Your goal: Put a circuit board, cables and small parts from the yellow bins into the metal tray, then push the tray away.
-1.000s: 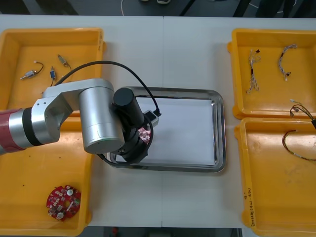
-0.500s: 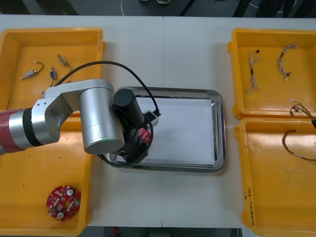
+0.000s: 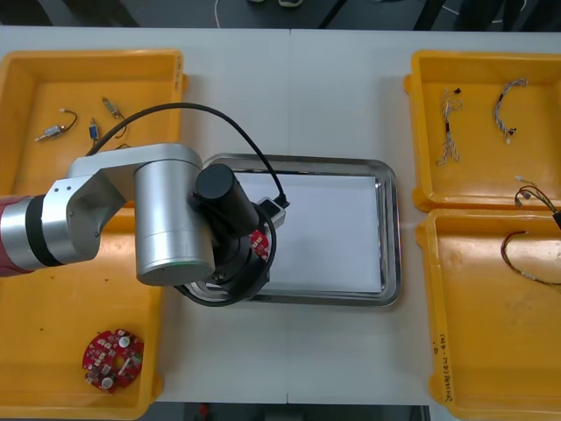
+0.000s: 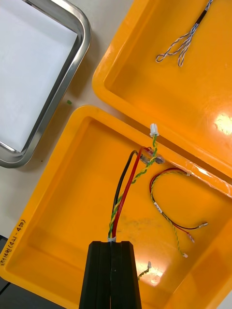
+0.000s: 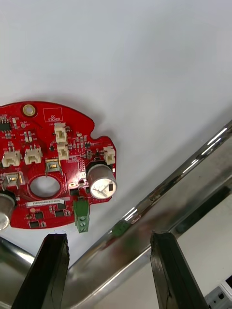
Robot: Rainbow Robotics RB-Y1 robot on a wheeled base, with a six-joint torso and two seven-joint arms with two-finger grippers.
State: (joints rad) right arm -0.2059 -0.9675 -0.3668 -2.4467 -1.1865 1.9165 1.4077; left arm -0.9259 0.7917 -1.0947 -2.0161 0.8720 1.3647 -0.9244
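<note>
Our left gripper [image 5: 108, 236] hangs with jaws spread wide over the near-left corner of the shiny metal tray [image 5: 159, 193]. The round red circuit board [image 5: 67, 166] lies free on its white inside, just beside the rim. We should rise straight up, brushing nothing. Our right gripper [image 4: 112, 246] pinches a twisted red and yellow cable [image 4: 123, 193] over the near right yellow plastic bin [image 4: 58, 193].

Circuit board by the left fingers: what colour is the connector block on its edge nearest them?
Green connector block; left wrist view shows it best.
</note>
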